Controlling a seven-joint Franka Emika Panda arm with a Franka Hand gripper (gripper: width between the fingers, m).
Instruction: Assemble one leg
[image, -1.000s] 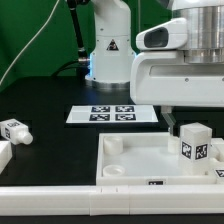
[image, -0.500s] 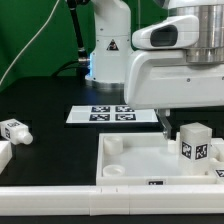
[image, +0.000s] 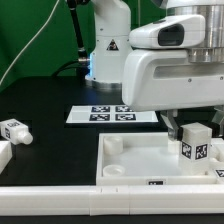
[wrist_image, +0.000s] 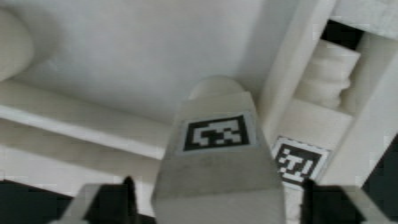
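Observation:
A leg (image: 196, 141), a chunky white post with square marker tags, stands upright in the right part of the large white panel (image: 135, 160). My gripper (image: 178, 122) hangs just above and behind it, one dark finger showing beside the leg's top. In the wrist view the leg (wrist_image: 217, 140) rises between my two dark fingers (wrist_image: 111, 205), with a gap showing on each side. The gripper (wrist_image: 214, 208) is open around the leg. The panel's rim (wrist_image: 71, 110) lies behind it.
A second leg (image: 14, 130) lies on the black table at the exterior view's left, with another white part (image: 4, 152) below it. The marker board (image: 112, 114) lies behind the panel. A white bar (image: 80, 200) runs along the front. The robot base (image: 105, 50) stands at the back.
My gripper has turned, nearly in place over the upright leg. The leg and the panel have not moved.

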